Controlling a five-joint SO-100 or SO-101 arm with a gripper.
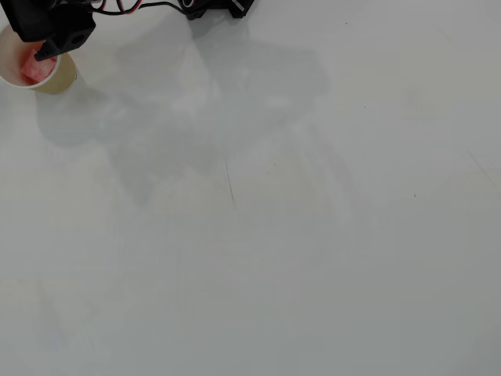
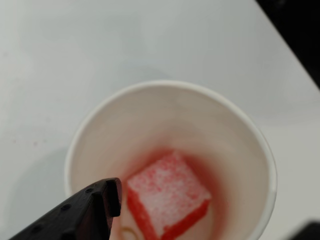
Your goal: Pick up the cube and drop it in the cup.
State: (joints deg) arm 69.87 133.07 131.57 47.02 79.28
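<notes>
The beige paper cup (image 1: 64, 77) stands at the far top left of the overhead view, and its round rim (image 2: 165, 86) fills the wrist view. The red cube (image 2: 167, 197) lies on the cup's bottom, whitish speckled face up; in the overhead view it shows as a pink-red patch (image 1: 31, 69). My black gripper (image 1: 48, 43) hovers over the cup's mouth. One finger (image 2: 85, 210) reaches in from the lower left of the wrist view, and a sliver of the other shows at the bottom right corner. The gripper (image 2: 210, 212) is open and holds nothing.
The white table (image 1: 274, 235) spreads wide to the right of and below the cup in the overhead view. The arm's base and cables (image 1: 211, 6) sit at the top edge. A dark table edge (image 2: 300, 35) runs along the wrist view's upper right.
</notes>
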